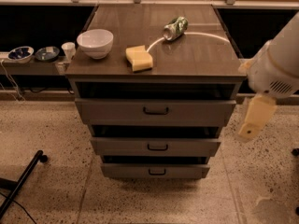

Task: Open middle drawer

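The gripper [250,125] is right of middle drawer [156,147]; bowl [95,43] left of sponge [139,58]

cabinet top [196,55] holds 1 bowl [95,42], 1 sponge [139,58], 1 tipped can [175,28]; gripper [252,122] hangs off its right.

We have 1 view, set high in front of the cabinet [196,55], facing down and forward at middling range; the gripper [252,121] hangs nearer the lens at 3 o'clock, beside the cabinet.
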Motion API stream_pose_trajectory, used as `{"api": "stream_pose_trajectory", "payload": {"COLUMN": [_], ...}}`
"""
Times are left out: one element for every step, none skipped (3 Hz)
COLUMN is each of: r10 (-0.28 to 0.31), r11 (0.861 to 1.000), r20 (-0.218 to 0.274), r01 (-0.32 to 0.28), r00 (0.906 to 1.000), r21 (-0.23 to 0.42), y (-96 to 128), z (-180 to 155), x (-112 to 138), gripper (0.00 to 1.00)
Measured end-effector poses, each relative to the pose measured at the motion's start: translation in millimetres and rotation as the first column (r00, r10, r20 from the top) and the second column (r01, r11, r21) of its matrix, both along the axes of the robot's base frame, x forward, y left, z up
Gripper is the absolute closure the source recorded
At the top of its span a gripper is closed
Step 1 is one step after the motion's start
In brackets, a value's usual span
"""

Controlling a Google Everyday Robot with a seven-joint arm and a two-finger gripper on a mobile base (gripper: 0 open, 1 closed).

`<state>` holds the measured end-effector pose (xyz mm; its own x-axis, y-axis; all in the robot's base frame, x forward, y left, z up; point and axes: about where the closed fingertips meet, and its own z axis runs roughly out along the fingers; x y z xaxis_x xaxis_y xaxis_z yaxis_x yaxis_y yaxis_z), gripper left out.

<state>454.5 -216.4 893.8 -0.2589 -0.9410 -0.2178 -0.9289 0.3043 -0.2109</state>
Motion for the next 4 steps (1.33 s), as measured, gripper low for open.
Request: {"api": "stream_pose_trajectory", "payload": {"r10": [0.044,0.048,0.048,0.067], "r11": [0.997,0.997,0.997,0.991], "r20": [-0.025,0.014,0.015,0.043], "r01": [-0.042,-0.049,-0.049,-0.072], "r00": [0.9987,0.9988,0.9987,0.9968], "r21": [0.059,0.061,0.061,0.117], "y": [2.8,3.5,3.7,6.5], "z": [-80.9,-91.7,-91.4,-121.5], "x": [2.2,10.1,10.3,21.1], "gripper": [0.0,0.0,0.0,0.0]}}
